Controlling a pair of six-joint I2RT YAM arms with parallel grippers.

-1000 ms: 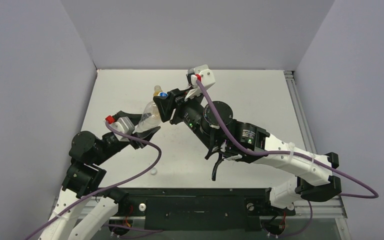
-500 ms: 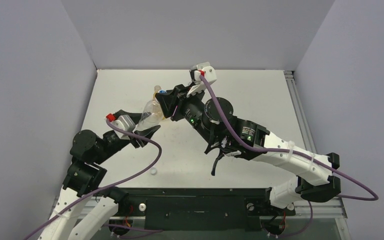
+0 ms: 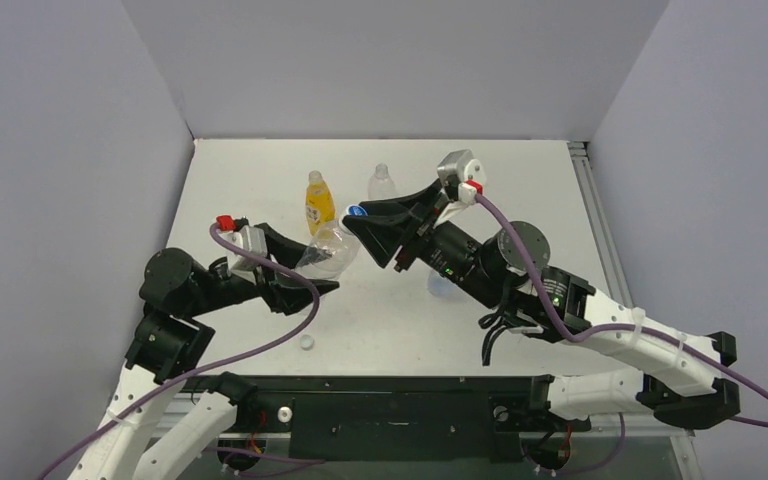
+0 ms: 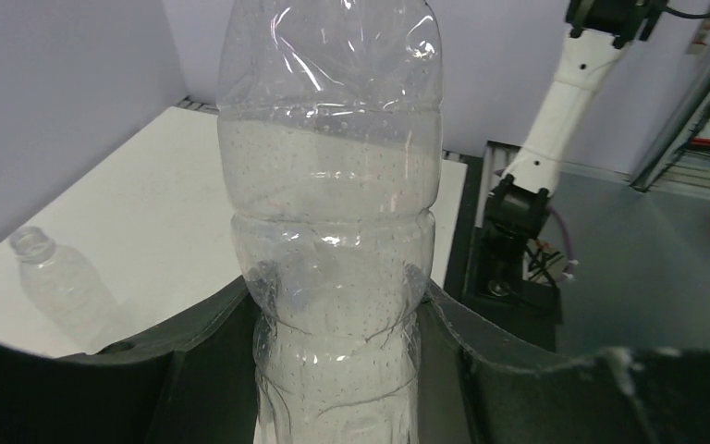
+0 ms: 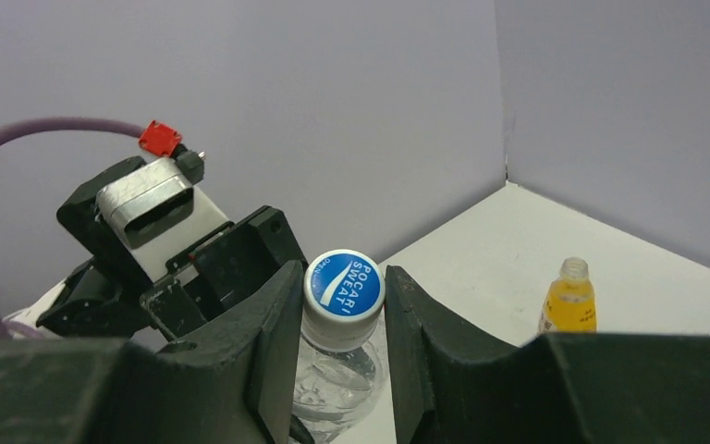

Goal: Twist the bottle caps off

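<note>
My left gripper (image 3: pixel 305 272) is shut on the body of a clear bottle (image 3: pixel 328 250) and holds it tilted above the table. In the left wrist view the bottle (image 4: pixel 333 213) sits between the gripper's (image 4: pixel 333 319) black fingers (image 4: pixel 194 342). My right gripper (image 3: pixel 360 214) is shut on that bottle's white cap with a blue top (image 5: pixel 344 285), one finger (image 5: pixel 273 324) on each side. A yellow-orange bottle (image 3: pixel 317 201) stands uncapped at the back; it also shows in the right wrist view (image 5: pixel 570 303). A clear uncapped bottle (image 3: pixel 382 182) stands beside it.
A small white cap (image 3: pixel 306 342) lies loose on the table near the left arm. Something pale and bluish (image 3: pixel 439 284) shows under the right arm. Another open clear bottle (image 4: pixel 51 273) shows in the left wrist view. Grey walls close in the back and both sides.
Both grippers and the clear bottle have moved nearer and to the right. The right wrist has turned, and the yellow-orange and clear bottles at the back now show.
</note>
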